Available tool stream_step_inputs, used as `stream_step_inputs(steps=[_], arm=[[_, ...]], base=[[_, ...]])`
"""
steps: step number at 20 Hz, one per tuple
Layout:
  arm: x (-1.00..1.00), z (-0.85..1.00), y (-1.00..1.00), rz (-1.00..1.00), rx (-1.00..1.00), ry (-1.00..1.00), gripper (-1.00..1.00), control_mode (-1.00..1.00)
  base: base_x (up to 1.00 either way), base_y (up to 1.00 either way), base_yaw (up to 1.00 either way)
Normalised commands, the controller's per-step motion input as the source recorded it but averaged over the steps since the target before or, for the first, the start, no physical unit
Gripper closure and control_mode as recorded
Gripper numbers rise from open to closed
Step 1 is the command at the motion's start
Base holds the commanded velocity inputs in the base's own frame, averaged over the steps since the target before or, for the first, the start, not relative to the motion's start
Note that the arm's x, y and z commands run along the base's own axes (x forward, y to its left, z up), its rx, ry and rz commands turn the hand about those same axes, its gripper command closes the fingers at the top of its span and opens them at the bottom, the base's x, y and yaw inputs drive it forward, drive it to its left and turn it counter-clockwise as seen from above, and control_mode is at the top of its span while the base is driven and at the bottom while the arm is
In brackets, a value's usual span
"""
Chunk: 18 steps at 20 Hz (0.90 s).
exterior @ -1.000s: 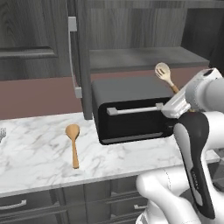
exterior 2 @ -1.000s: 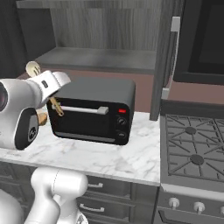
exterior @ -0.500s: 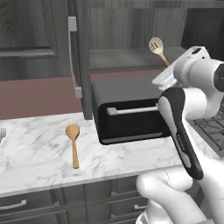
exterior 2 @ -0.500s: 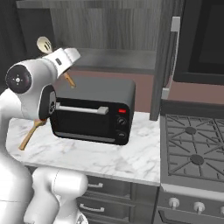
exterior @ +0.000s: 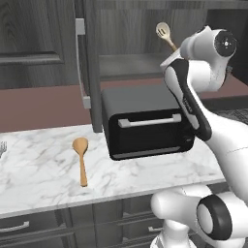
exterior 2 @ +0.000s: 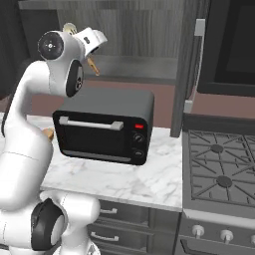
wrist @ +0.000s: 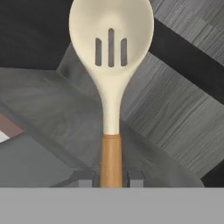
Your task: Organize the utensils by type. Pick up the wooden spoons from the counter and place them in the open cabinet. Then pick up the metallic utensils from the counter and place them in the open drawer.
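My gripper [wrist: 111, 179] is shut on the orange-brown handle of a wooden spoon [wrist: 111, 48] with a pale cream slotted bowl. It holds the spoon [exterior: 163, 32] high above the toaster oven, bowl up, in front of the open cabinet's grey shelf [exterior: 131, 65]. From the right, the gripper [exterior 2: 89, 56] and the spoon's handle [exterior 2: 93, 66] hang near that shelf [exterior 2: 144, 69]. The second, all-brown wooden spoon [exterior: 81, 160] lies on the marble counter [exterior: 38, 169]. A silver fork [exterior: 3, 147] pokes in at the counter's far left edge. Drawers are in view below the counter.
A black toaster oven [exterior: 145, 126] stands on the counter under the cabinet. The open cabinet door [exterior: 92, 72], with its silver bar handle [exterior: 81, 63], hangs just left of it. A gas stove [exterior 2: 219, 169] sits to the right, below a microwave [exterior 2: 231, 45].
The arm has lifted the cream-bowled spoon from in front of the toaster oven up and back to the cabinet shelf's height. The brown spoon has not moved.
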Motion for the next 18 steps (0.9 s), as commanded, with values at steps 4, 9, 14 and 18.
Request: stream_step_inputs(steps=[4, 9, 14, 18], arm=[[0.96, -0.08, 0.0, -0.01, -0.05, 0.06, 1.0, -1.0], [0.66, -0.34, -0.44, -0.03, -0.11, 0.11, 1.0, -1.0], [0.48, -0.18, -0.61, -0.02, -0.06, 0.06, 1.0, -1.0], [0.6, -0.03, -0.12, 0.0, -0.09, 0.12, 1.0, -1.0]], base=[[0.0, 0.0, 0.0], [0.0, 0.0, 0.0], [0.0, 0.0, 0.0], [0.0, 0.0, 0.0]])
